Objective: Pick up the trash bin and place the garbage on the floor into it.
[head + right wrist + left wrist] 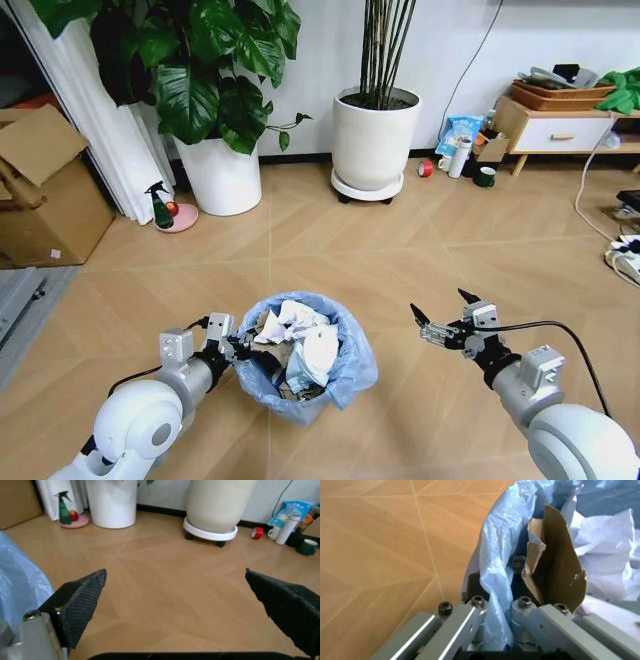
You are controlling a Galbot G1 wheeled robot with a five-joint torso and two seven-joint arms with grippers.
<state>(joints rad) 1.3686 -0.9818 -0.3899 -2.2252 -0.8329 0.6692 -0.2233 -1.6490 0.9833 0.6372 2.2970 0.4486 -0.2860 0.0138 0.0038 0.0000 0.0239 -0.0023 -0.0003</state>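
Left gripper (pixel 232 349) is clamped on the trash bin (pixel 345 375) rim, garbage (pixel 300 340) inside; right gripper (pixel 441 318) is held wide open, empty. Bin looks filled; setting down is probably next.

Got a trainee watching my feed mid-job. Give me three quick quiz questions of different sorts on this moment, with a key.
1. True or false: the left gripper is clamped on the rim of the trash bin.
2. Multiple choice: the right gripper is A) open and empty, B) holding a red can, C) closed on the bag.
3. Fill in: inside the bin, beside the white paper, the left wrist view shows a torn piece of ____ paper.

Key: 1 true; 2 A; 3 brown.
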